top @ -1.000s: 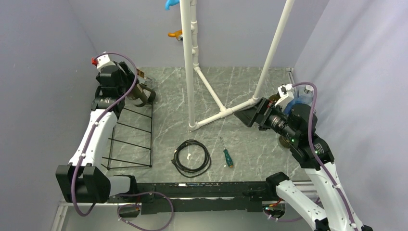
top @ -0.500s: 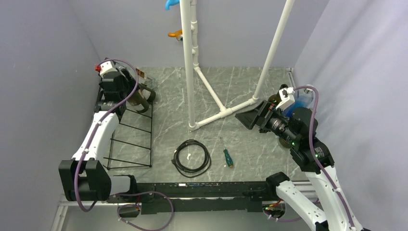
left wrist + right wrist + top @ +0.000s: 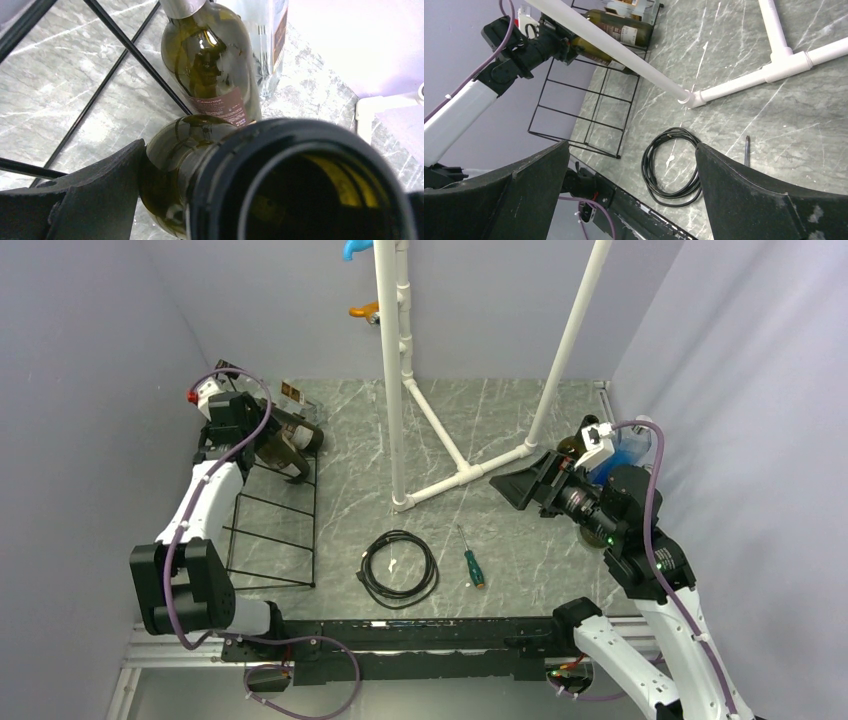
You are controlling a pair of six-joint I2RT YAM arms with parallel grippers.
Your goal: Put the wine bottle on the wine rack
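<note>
Glossy green glass wine bottle [image 3: 170, 155], matt black wire wine rack [image 3: 129, 46].

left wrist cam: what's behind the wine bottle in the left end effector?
A second labelled green bottle, a clear glass bottle beside it and wine rack bars. The held wine bottle hides that green bottle's base.

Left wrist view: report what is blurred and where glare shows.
Left wrist view: the wine bottle nearest the lens is blurred; the labelled bottle behind is sharp, with bright glints on its glass. Top external view: evenly lit, sharp throughout.
</note>
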